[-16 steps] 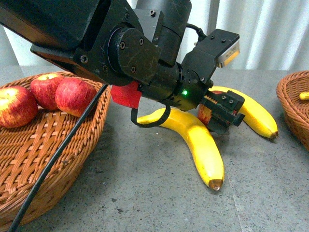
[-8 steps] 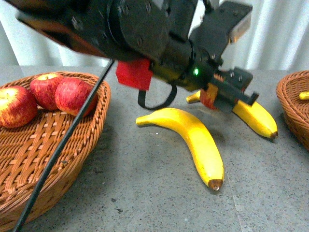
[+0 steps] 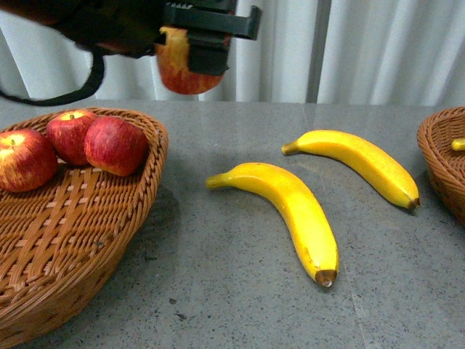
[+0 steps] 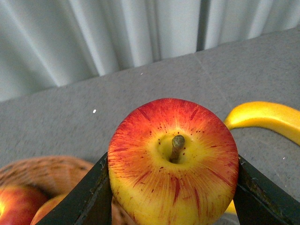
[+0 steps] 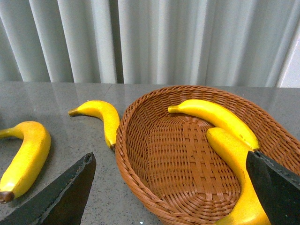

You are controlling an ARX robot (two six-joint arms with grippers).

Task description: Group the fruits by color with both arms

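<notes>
Clamping a fourth apple (image 4: pixel 173 159), your left gripper (image 3: pixel 197 40) hangs beside the apple basket (image 3: pixel 87 240); your right gripper (image 5: pixel 168 187) gapes empty; two bananas (image 5: pixel 215 115) are basketed, two loose bananas (image 3: pixel 290 207) wait.

I see three apples (image 3: pixel 71 134) lying in the far part of the left basket (image 3: pixel 149 167). My left gripper (image 3: pixel 190 54) holds a fourth apple (image 3: pixel 185 73) up above that basket's far right rim. On the table (image 3: pixel 232 291) between the baskets lie a near banana (image 3: pixel 290 207) and a far banana (image 3: pixel 360 163). The right basket (image 5: pixel 140 154) holds two more bananas (image 5: pixel 218 117).
</notes>
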